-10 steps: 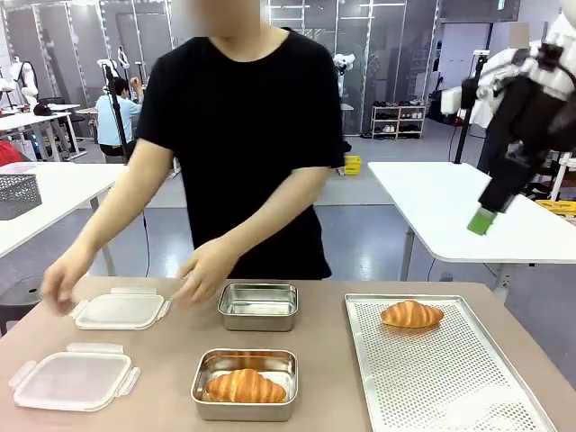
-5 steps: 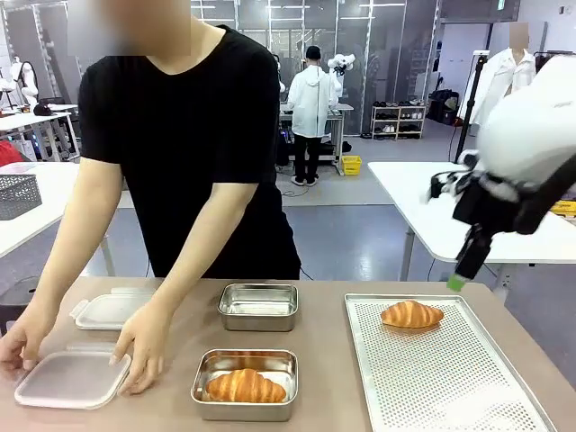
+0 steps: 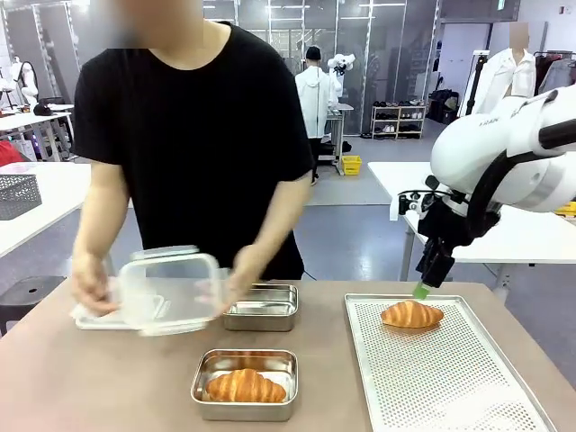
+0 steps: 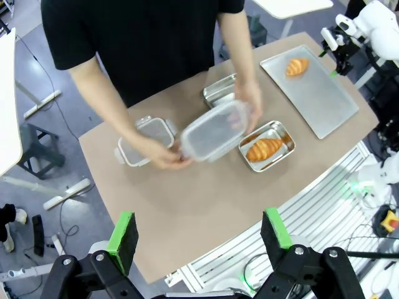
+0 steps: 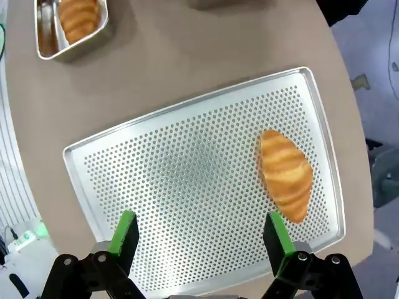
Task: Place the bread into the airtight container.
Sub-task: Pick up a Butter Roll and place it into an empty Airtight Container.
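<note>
Golden bread (image 3: 411,314); silver dotted tray (image 3: 450,378); lid (image 3: 171,290) seemingly clear.

Right arm (image 3: 504,144): glossy white rounded shells, black cables (image 3: 477,191) at the wrist. Left tool (image 4: 199,233) and right tool (image 5: 199,235): black frames, green pads (image 4: 123,232), small silver screws (image 4: 294,250). The person (image 3: 193,189) wears a black short-sleeved T-shirt (image 3: 198,108).

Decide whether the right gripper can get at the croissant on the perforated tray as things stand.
Probably yes. The right gripper hangs open well above the tray, near the croissant, which lies alone there with nothing over it. The person's hands are across the table, holding a clear lid.
</note>
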Controlling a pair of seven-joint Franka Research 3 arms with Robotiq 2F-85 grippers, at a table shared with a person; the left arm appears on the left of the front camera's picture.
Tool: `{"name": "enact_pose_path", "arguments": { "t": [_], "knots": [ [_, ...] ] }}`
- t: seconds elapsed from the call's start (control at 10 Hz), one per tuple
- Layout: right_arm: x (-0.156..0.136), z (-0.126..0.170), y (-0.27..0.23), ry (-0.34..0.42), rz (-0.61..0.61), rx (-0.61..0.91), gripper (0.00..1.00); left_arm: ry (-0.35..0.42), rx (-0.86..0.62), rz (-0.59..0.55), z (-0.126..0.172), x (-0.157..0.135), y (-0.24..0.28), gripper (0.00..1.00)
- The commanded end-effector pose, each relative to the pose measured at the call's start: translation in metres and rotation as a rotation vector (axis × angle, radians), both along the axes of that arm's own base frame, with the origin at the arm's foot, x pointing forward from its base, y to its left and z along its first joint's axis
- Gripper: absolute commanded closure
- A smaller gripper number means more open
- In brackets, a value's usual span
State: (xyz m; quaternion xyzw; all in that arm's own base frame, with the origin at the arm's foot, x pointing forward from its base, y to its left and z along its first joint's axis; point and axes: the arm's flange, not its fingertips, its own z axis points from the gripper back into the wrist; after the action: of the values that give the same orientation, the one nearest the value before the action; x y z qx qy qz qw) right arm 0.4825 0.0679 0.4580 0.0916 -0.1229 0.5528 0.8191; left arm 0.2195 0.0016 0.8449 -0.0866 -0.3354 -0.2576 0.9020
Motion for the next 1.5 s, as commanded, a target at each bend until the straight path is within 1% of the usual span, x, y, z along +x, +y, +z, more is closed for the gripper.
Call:
{"name": "enact_pose_path", "arguments": {
  "t": [0.0,0.1,0.2,0.3,0.4,0.5,0.6,0.7,0.8,0.9,1.0,1.1,1.2,1.4],
  "knots": [
    [-0.011,0.006,-0.006,-0.005,-0.030,-0.023,0.00,0.000,0.004,-0.009,0.002,0.000,0.000,0.00],
    [0.000,0.000,0.000,0.000,0.000,0.000,0.00,0.000,0.004,-0.009,0.002,0.000,0.000,0.00],
    [-0.003,0.028,-0.027,-0.284,-0.170,0.110,0.00,0.000,0.004,-0.009,0.002,0.000,0.000,0.00],
    [-0.016,0.050,-0.105,-0.340,-0.252,0.167,0.00,0.000,0.004,-0.009,0.002,0.000,0.000,0.00],
    [-0.024,0.067,-0.189,-0.358,-0.367,0.255,0.00,0.000,0.004,-0.009,0.002,0.000,0.000,0.00],
    [-0.046,0.075,-0.264,-0.391,-0.430,0.393,0.00,0.000,0.004,-0.009,0.002,0.000,0.000,0.00],
    [-0.067,0.063,-0.310,-0.398,-0.395,0.451,0.00,0.000,0.004,-0.009,0.002,0.000,0.000,0.00],
    [-0.084,0.043,-0.344,-0.397,-0.402,0.503,0.00,0.000,0.004,-0.009,0.002,0.000,0.000,0.00],
    [-0.100,0.023,-0.366,-0.430,-0.359,0.558,0.00,0.000,0.004,-0.009,0.002,0.000,0.000,0.00],
    [-0.115,0.010,-0.373,-0.447,-0.374,0.573,0.00,0.000,0.004,-0.009,0.002,0.000,0.000,0.00],
    [-0.118,0.005,-0.373,-0.422,-0.416,0.596,0.00,0.000,0.004,-0.009,0.002,0.000,0.000,0.00],
    [-0.118,0.002,-0.372,-0.388,-0.408,0.612,0.00,0.000,0.004,-0.009,0.002,0.000,0.000,0.00],
    [-0.138,0.009,-0.380,-0.452,-0.418,0.582,0.00,0.000,0.004,-0.009,0.002,0.000,0.000,0.00],
    [-0.138,0.009,-0.380,-0.452,-0.418,0.582,0.00,0.000,0.004,-0.009,0.002,0.000,0.000,0.00]
  ]
}}
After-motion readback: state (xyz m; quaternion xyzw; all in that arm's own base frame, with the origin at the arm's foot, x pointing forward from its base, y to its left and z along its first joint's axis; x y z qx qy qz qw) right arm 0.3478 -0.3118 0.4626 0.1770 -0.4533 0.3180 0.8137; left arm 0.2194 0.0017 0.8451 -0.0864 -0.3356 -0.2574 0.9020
